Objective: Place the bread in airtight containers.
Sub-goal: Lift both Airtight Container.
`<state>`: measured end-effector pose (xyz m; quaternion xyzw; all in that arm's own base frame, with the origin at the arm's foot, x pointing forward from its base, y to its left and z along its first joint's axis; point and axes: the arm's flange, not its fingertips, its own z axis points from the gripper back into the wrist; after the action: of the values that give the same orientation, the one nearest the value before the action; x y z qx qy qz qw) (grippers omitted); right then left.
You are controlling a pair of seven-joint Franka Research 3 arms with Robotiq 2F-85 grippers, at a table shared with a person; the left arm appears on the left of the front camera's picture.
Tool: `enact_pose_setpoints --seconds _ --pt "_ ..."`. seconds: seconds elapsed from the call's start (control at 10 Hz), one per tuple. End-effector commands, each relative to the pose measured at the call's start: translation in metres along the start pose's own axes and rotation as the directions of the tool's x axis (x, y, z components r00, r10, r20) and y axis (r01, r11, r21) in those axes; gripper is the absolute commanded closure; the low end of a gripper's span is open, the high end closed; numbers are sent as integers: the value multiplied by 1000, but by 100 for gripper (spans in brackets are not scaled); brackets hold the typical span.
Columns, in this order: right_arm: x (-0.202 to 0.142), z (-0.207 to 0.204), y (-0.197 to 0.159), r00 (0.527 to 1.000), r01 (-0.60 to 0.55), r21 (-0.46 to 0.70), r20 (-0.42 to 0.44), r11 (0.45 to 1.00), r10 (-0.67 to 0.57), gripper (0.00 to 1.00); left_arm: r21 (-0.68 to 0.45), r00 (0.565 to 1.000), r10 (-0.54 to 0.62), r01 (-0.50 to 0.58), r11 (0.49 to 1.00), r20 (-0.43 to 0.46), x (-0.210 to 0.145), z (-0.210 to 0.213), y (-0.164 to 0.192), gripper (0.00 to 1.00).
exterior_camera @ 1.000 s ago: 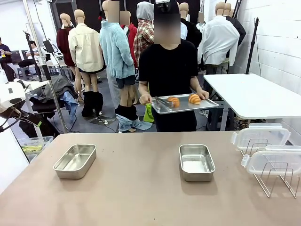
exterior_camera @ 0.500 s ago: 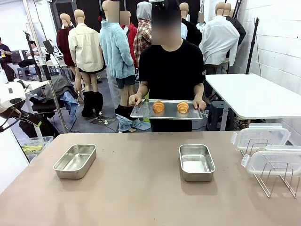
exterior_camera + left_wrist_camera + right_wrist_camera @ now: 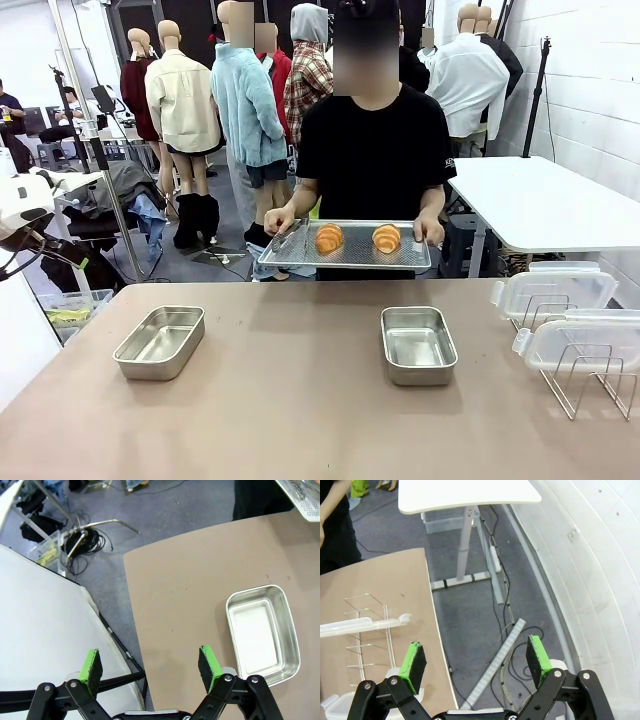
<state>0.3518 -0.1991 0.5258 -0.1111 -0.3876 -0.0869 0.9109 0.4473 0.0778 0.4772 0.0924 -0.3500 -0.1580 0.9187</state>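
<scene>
My left end effector [image 3: 150, 664] and right end effector [image 3: 477, 662] are hanging wide open, empty — the rolls [image 3: 329, 238] are lying side by side on the person's tray [image 3: 290, 252], past the desk's [image 3: 300, 410] far edge, just beyond the right tin [image 3: 417, 345].

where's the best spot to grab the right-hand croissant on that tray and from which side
Best guess: grip the right-hand croissant at its thick middle, from straight above, closing across its short width. It lies flat on the tray the person holds level, top exposed, and its tapered ends likely offer little to pinch.
</scene>
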Motion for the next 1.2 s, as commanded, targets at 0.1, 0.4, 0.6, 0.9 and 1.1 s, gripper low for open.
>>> enact_pose_setpoints --seconds 0.1,0.4,0.6,0.9,1.1 --pt "-1 -1 0 1000 -1 -7 -7 1000 1 0 5 1000 -6 6 1000 -1 -2 2 1 0" --pt "-1 -1 0 1000 -1 -7 -7 1000 1 0 5 1000 -6 6 1000 -1 -2 2 1 0" --pt "-1 -1 0 1000 -1 -7 -7 1000 1 0 5 1000 -6 6 1000 -1 -2 2 1 0" --pt "-1 -1 0 1000 -1 -7 -7 1000 1 0 5 1000 -6 6 1000 -1 -2 2 1 0" --pt "-1 -1 0 1000 -1 -7 -7 1000 1 0 5 1000 -6 6 1000 -1 -2 2 1 0"
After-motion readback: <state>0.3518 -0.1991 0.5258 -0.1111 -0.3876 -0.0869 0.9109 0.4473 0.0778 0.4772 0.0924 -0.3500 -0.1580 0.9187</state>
